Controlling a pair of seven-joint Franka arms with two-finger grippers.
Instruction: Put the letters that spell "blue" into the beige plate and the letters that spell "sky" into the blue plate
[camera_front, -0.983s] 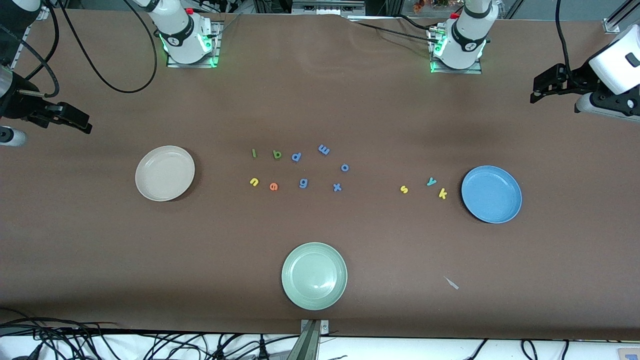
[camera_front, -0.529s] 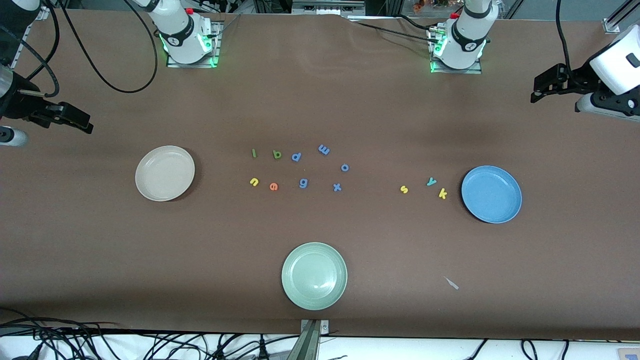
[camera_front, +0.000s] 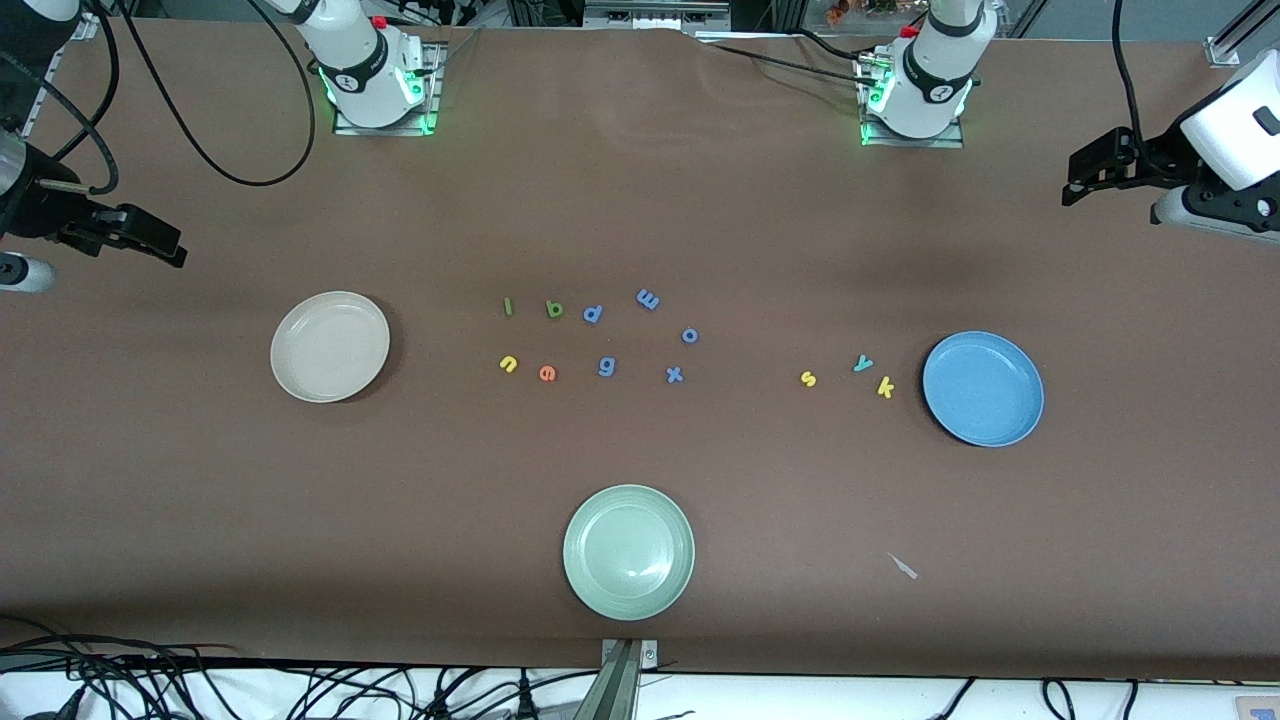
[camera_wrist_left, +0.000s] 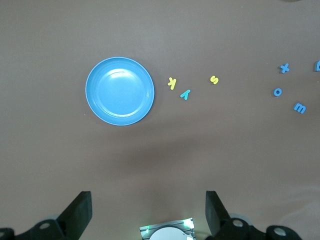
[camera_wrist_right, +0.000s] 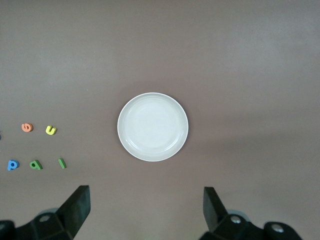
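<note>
Now, seen from the front, my left hand (camera_front: 1082, 178) hangs high over the left arm's end of the surface (camera_front: 640, 200), fingers spread wide and holding nothing; that arm waits. My right hand (camera_front: 160, 247) hangs the same way over the right arm's end, wide and empty. The beige plate (camera_front: 330, 346) lies toward the right arm's end, the blue plate (camera_front: 983, 388) toward the left arm's end, and a pale green plate (camera_front: 628, 551) sits nearest the front camera. Between the beige and blue plates lie the green l (camera_front: 508, 307), green b (camera_front: 554, 309), yellow u (camera_front: 508, 364) and orange e (camera_front: 547, 373), with blue letters (camera_front: 606, 366) beside them. The yellow s (camera_front: 808, 378), teal y (camera_front: 863, 363) and yellow k (camera_front: 885, 387) lie near the blue plate.

From my left wrist, both fingers (camera_wrist_left: 80, 212) stand well apart, pointing down at bare surface, with the blue plate and the k, y and s below.

From my right wrist, the fingers (camera_wrist_right: 77, 207) are likewise spread, the beige plate between them and below.
</note>
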